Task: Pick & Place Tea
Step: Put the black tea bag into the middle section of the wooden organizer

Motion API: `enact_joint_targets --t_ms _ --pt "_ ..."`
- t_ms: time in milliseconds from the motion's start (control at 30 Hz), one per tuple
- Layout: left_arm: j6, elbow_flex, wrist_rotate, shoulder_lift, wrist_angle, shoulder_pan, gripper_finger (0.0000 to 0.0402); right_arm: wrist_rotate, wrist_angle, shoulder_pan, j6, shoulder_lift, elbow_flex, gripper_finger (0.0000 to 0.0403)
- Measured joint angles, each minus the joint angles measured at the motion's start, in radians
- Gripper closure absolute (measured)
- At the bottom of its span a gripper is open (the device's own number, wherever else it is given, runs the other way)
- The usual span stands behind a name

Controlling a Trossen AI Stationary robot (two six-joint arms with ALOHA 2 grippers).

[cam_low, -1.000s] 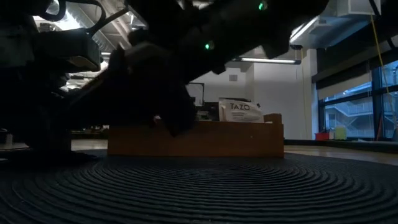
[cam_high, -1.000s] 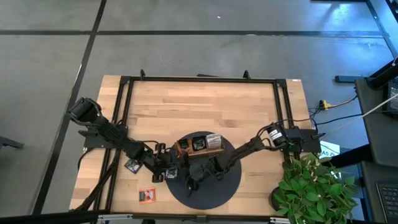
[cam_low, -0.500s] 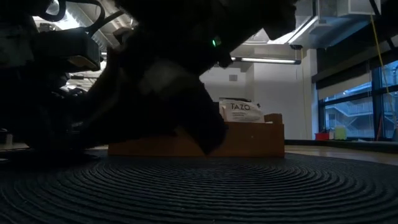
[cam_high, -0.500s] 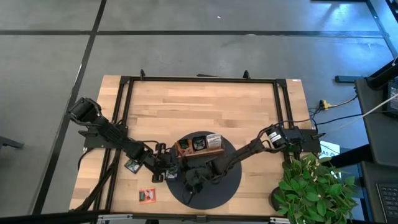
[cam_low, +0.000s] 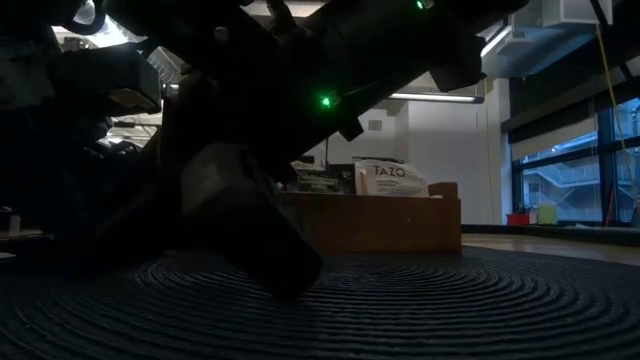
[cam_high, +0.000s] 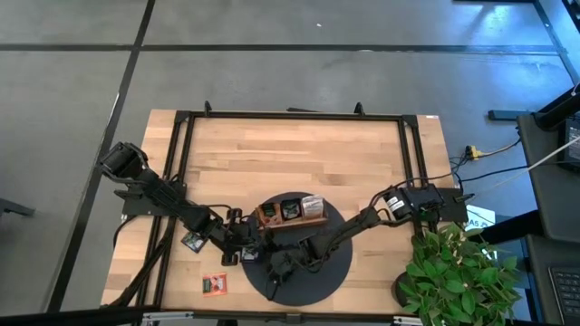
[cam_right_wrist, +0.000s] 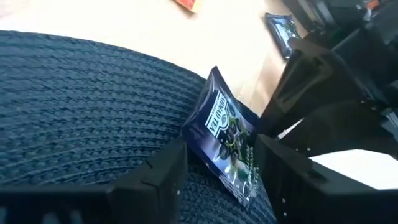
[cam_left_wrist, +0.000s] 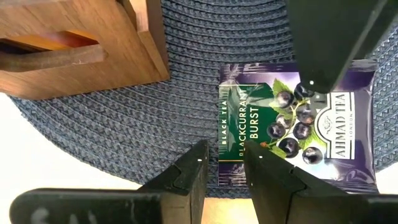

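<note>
A purple and green tea sachet lies at the left edge of the round dark mat. My left gripper points down at the sachet's edge strip, fingers a narrow gap apart. One finger is over the mat and the other over the sachet. My right gripper is low over the mat and open, with the sachet's end between its fingers. The wooden tray stands on the mat's far part. My left gripper comes from above at the sachet's edge strip, which shows in the gap between its fingers. Whether either finger touches the sachet, I cannot tell. My right gripper comes in low from the table's right with its fingers beside the sachet's end. Whether they touch it, I cannot tell.
A white sachet stands in the tray. A red sachet lies on the wood near the table's near edge. A dark sachet lies to the left, under my left arm. A potted plant stands at the near right corner.
My right gripper has come down low over the mat, closing in on the purple sachet beside my left gripper. In the low view it now blocks more of the tray.
</note>
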Motion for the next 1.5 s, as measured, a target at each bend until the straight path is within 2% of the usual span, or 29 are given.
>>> enact_joint_targets --t_ms 100,233,567,733,800,900,1000,1133,1300,1500 --pt "0.000 0.000 0.000 0.000 0.001 0.000 0.0302 0.014 0.021 0.000 0.002 0.002 0.000 0.0230" --pt "0.000 0.000 -0.001 0.000 0.002 0.000 0.0302 -0.024 0.028 -0.002 -0.001 0.004 0.000 0.0268" --pt "0.000 -0.003 0.013 -0.019 0.000 0.001 0.0302 -0.026 0.038 -0.002 -0.005 0.005 -0.001 0.0393" --pt "0.035 -0.012 0.083 -0.118 -0.045 0.000 0.0302 0.013 0.070 -0.002 -0.005 -0.001 -0.005 0.0395" --pt "0.051 -0.009 0.087 -0.180 -0.056 0.000 0.0302 0.048 0.056 -0.001 -0.008 -0.025 -0.008 0.0398" --pt "0.053 -0.009 0.074 -0.268 -0.094 0.000 0.0302 0.031 0.041 0.009 -0.008 -0.093 -0.008 0.0398" --pt "0.071 -0.008 0.079 -0.350 -0.071 -0.002 0.0302 -0.093 0.019 0.028 -0.005 -0.169 -0.003 0.0398" --pt "0.088 -0.007 0.146 -0.413 0.024 -0.004 0.0302 -0.338 -0.015 0.053 0.026 -0.253 -0.004 0.0399" --pt "0.203 -0.006 0.201 -0.404 0.293 -0.030 0.0302 -0.561 0.041 0.073 0.035 -0.300 -0.003 0.0398" --pt "0.293 -0.005 0.347 -0.320 0.663 -0.069 0.0302 -0.830 0.190 0.086 -0.037 -0.300 -0.004 0.0398"
